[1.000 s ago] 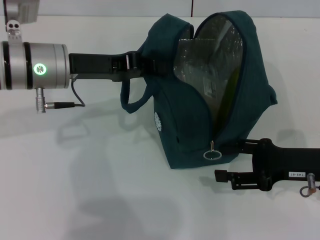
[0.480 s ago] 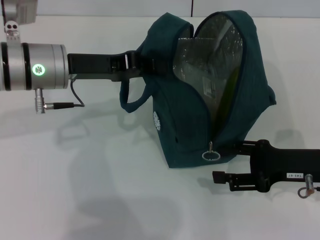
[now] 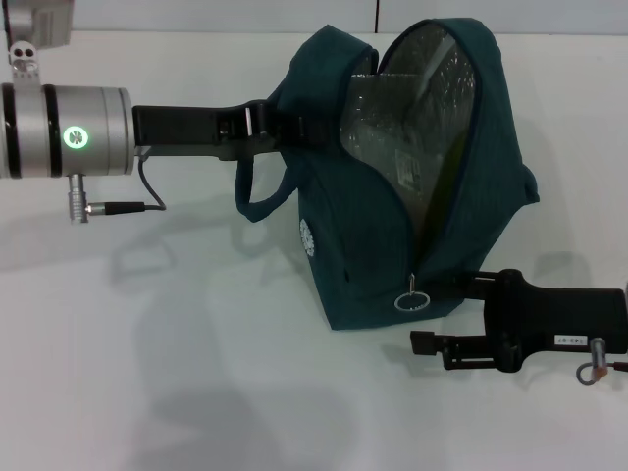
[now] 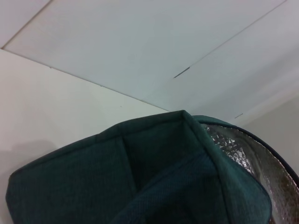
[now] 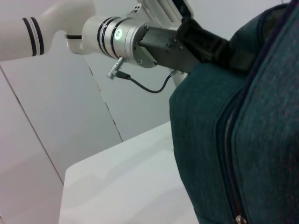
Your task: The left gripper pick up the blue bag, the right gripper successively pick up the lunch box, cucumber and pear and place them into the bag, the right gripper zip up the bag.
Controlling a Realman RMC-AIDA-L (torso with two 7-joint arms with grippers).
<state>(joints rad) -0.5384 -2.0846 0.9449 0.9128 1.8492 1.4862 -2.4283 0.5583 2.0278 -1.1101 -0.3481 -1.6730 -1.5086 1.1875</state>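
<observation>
White table [image 3: 196,373] — blue bag [image 3: 392,245] unzipped, left gripper [image 3: 270,123] seemingly gripping

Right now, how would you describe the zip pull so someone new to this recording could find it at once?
Start at the blue bag standing open on the white table. Follow its zipper track down to the bag's lower front edge, near the right claw. The zip pull hangs there: a small metal ring, the only bright metal on the dark fabric.

blue bag [image 3: 392,196] | teal, upright on table, unzipped, foil lining showing
</observation>
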